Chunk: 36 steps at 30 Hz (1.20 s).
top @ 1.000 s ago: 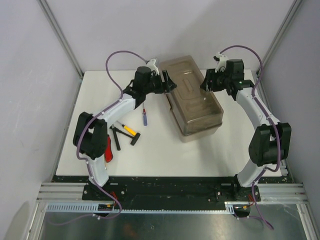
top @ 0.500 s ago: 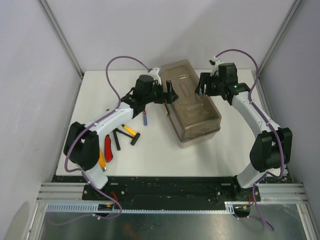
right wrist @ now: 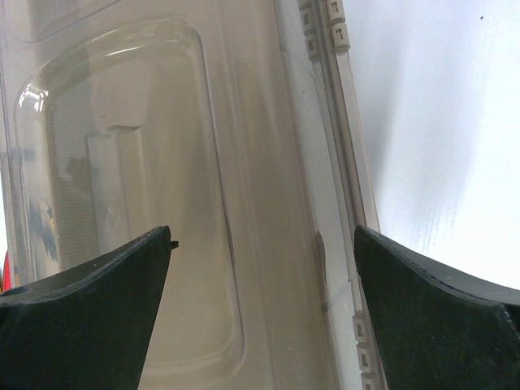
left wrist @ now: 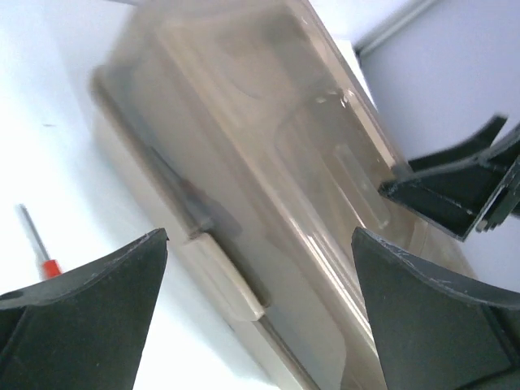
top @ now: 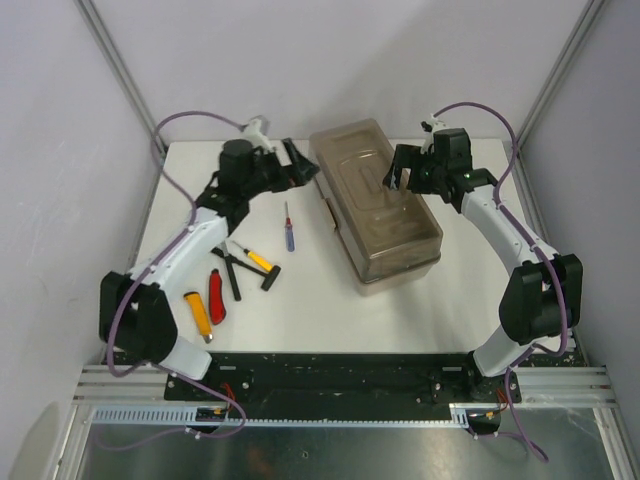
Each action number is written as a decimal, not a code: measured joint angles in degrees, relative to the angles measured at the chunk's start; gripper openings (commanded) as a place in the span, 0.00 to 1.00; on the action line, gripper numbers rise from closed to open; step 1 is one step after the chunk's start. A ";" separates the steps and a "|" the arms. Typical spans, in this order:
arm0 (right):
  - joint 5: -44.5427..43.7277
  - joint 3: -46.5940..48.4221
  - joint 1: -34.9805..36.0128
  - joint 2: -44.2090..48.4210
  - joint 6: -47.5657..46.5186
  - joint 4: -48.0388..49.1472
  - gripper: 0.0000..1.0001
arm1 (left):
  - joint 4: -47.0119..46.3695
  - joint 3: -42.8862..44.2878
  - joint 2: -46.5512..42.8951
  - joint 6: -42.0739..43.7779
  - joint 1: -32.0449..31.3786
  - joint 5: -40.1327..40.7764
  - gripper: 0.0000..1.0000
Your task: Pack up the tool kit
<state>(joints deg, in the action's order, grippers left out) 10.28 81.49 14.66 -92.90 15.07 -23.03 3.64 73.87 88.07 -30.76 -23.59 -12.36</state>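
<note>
The tool kit's beige toolbox (top: 375, 205) lies closed at the table's middle under its brownish translucent lid (right wrist: 162, 162). My left gripper (top: 300, 160) is open, just left of the box's far corner and apart from it. In the left wrist view the open left gripper (left wrist: 260, 236) faces the box's side and its beige latch (left wrist: 219, 272). My right gripper (top: 397, 172) hovers open over the lid's right side, and the right gripper (right wrist: 262, 236) holds nothing. A red-and-blue screwdriver (top: 288, 228) lies left of the box.
Black pliers (top: 228, 270), a yellow-handled tool (top: 262, 265), a red-handled tool (top: 216, 297) and a yellow tool (top: 198, 310) lie on the white table (top: 300, 320) at the left front. Grey walls enclose the table on three sides.
My left gripper has drawn back leftward from the toolbox's side and spread wider. The right gripper has widened above the lid. The box has shifted slightly left.
</note>
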 measured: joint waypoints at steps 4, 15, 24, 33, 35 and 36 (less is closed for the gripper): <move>0.02 -0.07 0.00 -0.02 1.03 0.70 0.99 | -7.61 -10.69 -5.99 -6.23 7.06 -4.31 0.99; 1.31 -0.07 0.00 -0.57 3.43 0.98 0.99 | -38.56 -35.89 -3.85 -28.39 10.01 -14.25 0.99; 1.81 -0.07 -0.15 -1.05 4.20 0.96 0.99 | -69.05 -39.43 12.24 -42.12 9.68 -16.13 0.99; 2.49 -0.07 -0.55 -1.27 5.01 0.98 0.95 | -76.52 -37.18 22.29 -47.89 6.14 -16.33 0.98; 2.62 -0.07 -0.63 -1.29 5.27 0.98 0.94 | -77.33 -36.13 23.85 -48.83 5.35 -16.37 0.98; 2.67 -0.07 -0.66 -1.29 5.38 0.98 0.94 | -77.68 -35.63 24.68 -49.29 5.05 -16.39 0.98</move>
<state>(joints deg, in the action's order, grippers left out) 12.95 81.43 14.00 -94.19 20.45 -22.04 -74.04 38.24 112.75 -80.05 -18.55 -28.75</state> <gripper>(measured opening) 0.950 0.983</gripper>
